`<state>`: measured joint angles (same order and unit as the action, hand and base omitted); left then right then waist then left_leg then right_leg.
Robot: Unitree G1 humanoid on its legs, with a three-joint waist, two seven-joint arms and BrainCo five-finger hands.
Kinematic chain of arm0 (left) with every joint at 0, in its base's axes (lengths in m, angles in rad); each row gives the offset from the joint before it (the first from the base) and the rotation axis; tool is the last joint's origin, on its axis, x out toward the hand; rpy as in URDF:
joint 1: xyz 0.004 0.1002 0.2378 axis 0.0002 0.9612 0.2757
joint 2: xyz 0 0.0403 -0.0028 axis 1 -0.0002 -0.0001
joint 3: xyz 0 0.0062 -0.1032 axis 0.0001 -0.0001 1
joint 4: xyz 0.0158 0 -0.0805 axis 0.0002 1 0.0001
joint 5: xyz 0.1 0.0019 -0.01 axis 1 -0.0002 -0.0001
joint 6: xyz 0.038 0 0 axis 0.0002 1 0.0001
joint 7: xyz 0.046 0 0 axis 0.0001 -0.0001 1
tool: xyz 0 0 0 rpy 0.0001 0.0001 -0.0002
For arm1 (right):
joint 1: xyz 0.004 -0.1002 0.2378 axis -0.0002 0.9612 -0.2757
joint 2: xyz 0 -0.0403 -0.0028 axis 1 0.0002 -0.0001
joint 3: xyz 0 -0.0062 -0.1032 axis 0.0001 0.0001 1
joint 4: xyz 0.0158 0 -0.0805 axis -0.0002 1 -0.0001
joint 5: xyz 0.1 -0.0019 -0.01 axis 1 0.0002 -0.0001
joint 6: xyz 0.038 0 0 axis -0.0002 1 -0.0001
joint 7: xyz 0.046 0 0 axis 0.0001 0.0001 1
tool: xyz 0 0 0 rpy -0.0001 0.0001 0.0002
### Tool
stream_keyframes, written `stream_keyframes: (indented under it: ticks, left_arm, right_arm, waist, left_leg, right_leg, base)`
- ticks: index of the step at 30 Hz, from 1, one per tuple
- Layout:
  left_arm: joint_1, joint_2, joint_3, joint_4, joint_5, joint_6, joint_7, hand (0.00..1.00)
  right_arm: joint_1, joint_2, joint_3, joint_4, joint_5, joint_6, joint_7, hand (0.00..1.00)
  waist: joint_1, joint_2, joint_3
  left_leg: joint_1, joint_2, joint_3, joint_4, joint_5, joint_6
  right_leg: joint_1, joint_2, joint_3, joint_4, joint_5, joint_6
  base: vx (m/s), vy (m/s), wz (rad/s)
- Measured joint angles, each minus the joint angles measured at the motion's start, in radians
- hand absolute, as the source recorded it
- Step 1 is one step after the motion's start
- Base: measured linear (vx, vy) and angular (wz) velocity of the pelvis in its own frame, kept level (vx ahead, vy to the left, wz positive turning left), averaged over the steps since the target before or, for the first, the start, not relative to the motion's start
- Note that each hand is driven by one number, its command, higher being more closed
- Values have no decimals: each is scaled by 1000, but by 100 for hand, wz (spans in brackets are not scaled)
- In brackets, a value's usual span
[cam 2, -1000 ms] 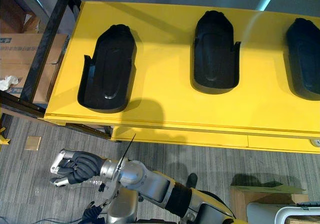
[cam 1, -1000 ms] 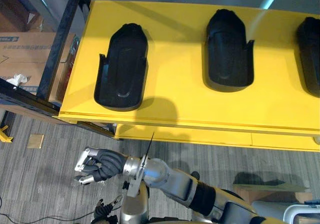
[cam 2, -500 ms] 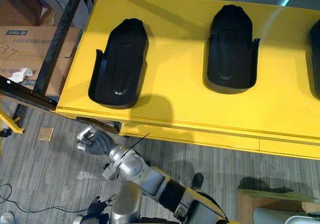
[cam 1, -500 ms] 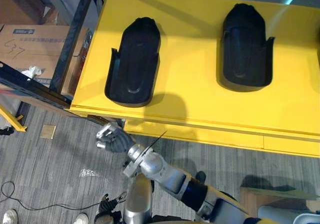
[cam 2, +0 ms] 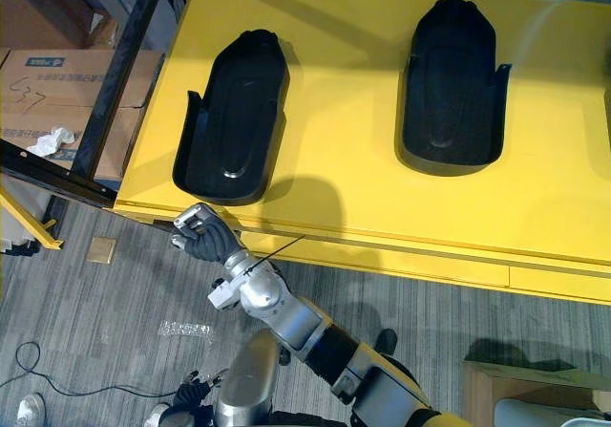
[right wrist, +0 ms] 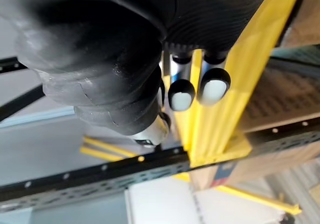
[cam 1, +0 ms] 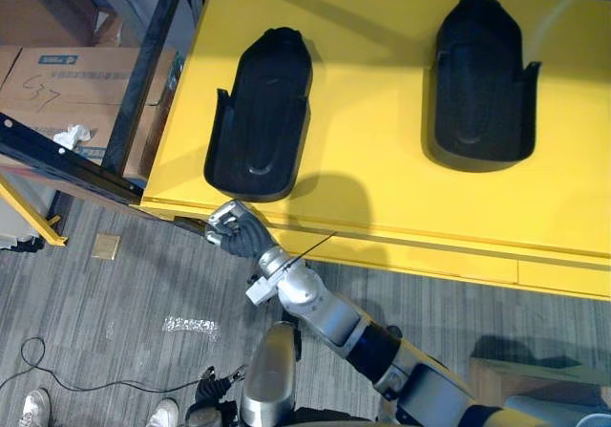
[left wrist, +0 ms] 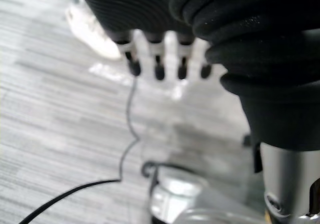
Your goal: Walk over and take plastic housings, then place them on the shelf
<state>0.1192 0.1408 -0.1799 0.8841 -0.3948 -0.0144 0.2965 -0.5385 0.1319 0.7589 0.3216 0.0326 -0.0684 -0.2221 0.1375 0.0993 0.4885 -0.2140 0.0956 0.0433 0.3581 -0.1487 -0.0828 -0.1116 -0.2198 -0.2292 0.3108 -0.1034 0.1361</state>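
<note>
Right hand was curled and empty, just under the yellow table's front edge. Left hand hung straight-fingered. The nearest plastic housing lay on that table, just past the edge. I judged the hand should rise clear, uncurl, then grip the housing's side walls.

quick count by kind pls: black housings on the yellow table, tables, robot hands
black plastic housings: 3
yellow table: 1
robot hands: 2 (right hand at the table's front edge, left hand hanging over the floor)
total: 6
</note>
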Motion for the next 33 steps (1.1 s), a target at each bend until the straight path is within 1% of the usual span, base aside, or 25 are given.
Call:
stream_keyframes:
  ticks: [4,8,14,16,18,19,20,21,22,23,24,25,26,28,29,31,33]
  left_arm:
    - [0,-1,-1,-1,0,1,-8,0]
    - [0,-9,-1,-1,1,1,-10,0]
    - [1,-9,0,1,1,-2,-9,0]
    - [1,-9,1,1,1,-3,-10,0]
    - [2,-12,3,3,2,-3,-14,0]
    - [6,-13,3,2,3,-3,-14,0]
    - [11,-13,4,2,6,-2,-16,0]
    - [11,-13,4,2,7,-2,-16,0]
    - [13,-14,4,2,8,0,-16,0]
    - [23,-17,5,1,9,-1,-16,0]
    - [26,-18,6,1,9,-1,-16,0]
    - [30,-20,9,1,10,0,-16,0]
    - [31,-21,10,0,11,0,-16,0]
    - [32,-20,11,-2,18,1,-19,0]
    - [32,-20,11,-4,20,1,-20,0]
    - [32,-17,16,-8,21,2,-24,0]
    - [32,-16,21,-9,21,3,-24,0]
  right_arm:
    - [-15,0,-2,4,-9,8,-3,100]
    - [-32,22,-11,35,-13,3,-20,100]
    - [-49,19,-51,75,-15,-51,-20,100]
    - [-52,18,-73,79,-9,-58,-12,100]
    - [-58,17,-119,79,-4,-49,56,100]
    - [-66,15,-132,78,0,-38,93,100]
    - [-93,12,-156,73,38,-4,174,100]
    - [-99,12,-159,71,41,6,189,100]
    - [-109,9,-158,63,56,29,222,100]
    - [-114,5,-152,23,80,82,278,100]
    - [-116,2,-140,-1,86,105,305,100]
    - [-120,-8,-95,-51,103,145,352,100]
    - [-124,-13,-64,-74,110,163,371,100]
    - [-145,-14,48,-128,154,244,444,100]
    - [-147,-14,73,-135,161,259,451,100]
    - [-148,-15,111,-155,214,308,487,100]
    - [-148,-16,112,-157,242,330,507,100]
  waist:
    - [13,4,2]
    - [16,12,6]
    - [20,14,6]
    - [22,18,8]
    - [25,27,12]
    - [24,27,12]
    - [20,26,12]
    - [20,26,12]
    - [20,26,12]
    - [19,25,13]
    - [19,25,13]
    - [18,25,13]
    - [18,25,13]
    - [18,23,14]
    - [21,23,14]
    - [24,17,17]
    - [24,14,19]
  left_leg:
    - [-13,-2,-2,3,0,0]
    - [-15,-5,-5,7,0,0]
    - [-33,-7,-10,21,-1,5]
    - [-35,-9,-9,22,3,9]
    - [-37,-11,-8,32,3,10]
    - [-39,-11,-7,33,3,9]
    - [-49,-11,-6,36,3,7]
    - [-51,-10,-6,36,3,7]
    - [-52,-10,-4,36,4,6]
    - [-50,-9,0,37,5,6]
    - [-50,-7,1,38,8,8]
    - [-49,-5,4,38,7,7]
    - [-49,-3,5,38,6,6]
    - [-48,7,9,47,0,0]
    - [-49,11,12,51,-2,-1]
    - [-49,18,17,53,-2,-1]
    - [-49,19,17,53,-3,-3]
  right_leg:
    - [-14,-5,-1,18,-10,0]
    - [-18,-8,-4,23,-11,2]
    - [-28,-16,-11,42,-18,5]
    - [-29,-19,-13,44,-17,5]
    - [-30,-24,-13,45,-20,2]
    - [-34,-24,-12,45,-19,5]
    - [-43,-24,-10,46,-17,8]
    - [-46,-23,-10,46,-16,8]
    - [-48,-23,-8,45,-15,8]
    - [-47,-22,-5,45,-14,6]
    - [-47,-21,-4,44,-13,6]
    - [-47,-19,-3,45,-12,6]
    - [-47,-17,-1,45,-10,7]
    - [-46,-7,3,45,-8,6]
    - [-45,-4,3,45,-9,5]
    - [-45,0,2,44,-11,1]
    - [-45,2,2,43,-11,1]
  base:
    - [1,-4,2]
    - [1,1,3]
    - [-42,7,6]
    - [-52,18,6]
    - [-64,25,-1]
    - [-53,24,-3]
    - [-59,26,-3]
    - [-40,16,-2]
    - [-5,7,-5]
    - [9,3,-6]
    - [36,-4,-6]
    - [46,-10,-5]
    - [74,-21,-7]
    - [83,-29,-7]
    - [86,-29,-5]
    - [59,-23,-3]
    - [0,0,0]
